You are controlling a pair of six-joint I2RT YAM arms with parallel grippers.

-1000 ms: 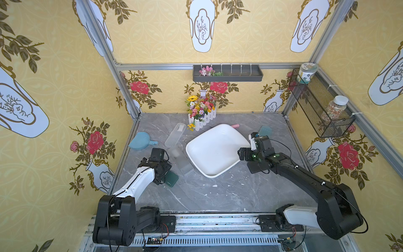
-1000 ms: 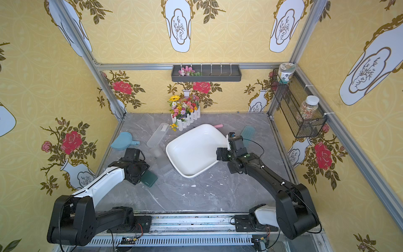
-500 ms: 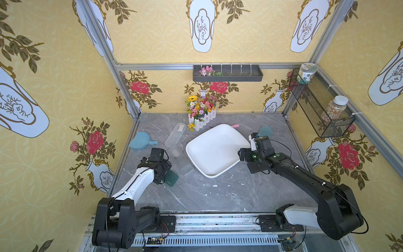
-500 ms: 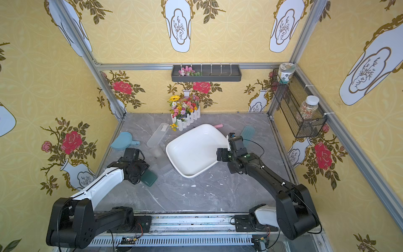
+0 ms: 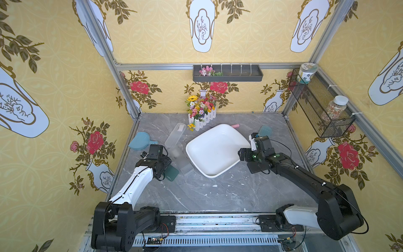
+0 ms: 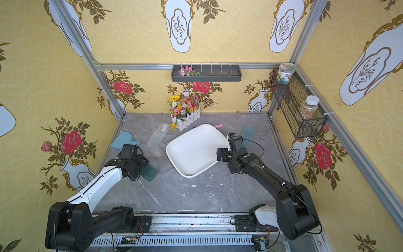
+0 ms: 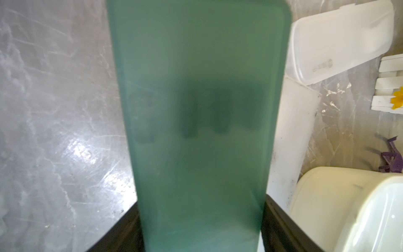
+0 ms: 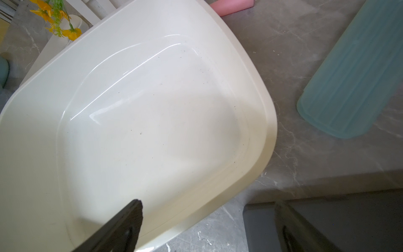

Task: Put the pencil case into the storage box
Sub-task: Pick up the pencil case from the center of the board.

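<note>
Pencil case (image 5: 172, 174), green, pinched by left gripper (image 7: 200, 231) beside storage box (image 5: 214, 150), right gripper (image 8: 207, 220) jaws spread astride its rim, grey marble tabletop (image 5: 207, 194), yellow floral walls (image 5: 152, 39)

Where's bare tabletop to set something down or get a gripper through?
Free: the front strip of table between storage box and base rail; the box's floor is also bare. Crowded: left of the box, frosted cases and green pencil case packed together.

Inside: we find the storage box (image 5: 214, 150) bare.
9 o'clock: clear cases (image 5: 175, 136) beside its rim.
6 o'clock: open counter (image 5: 218, 194).
</note>
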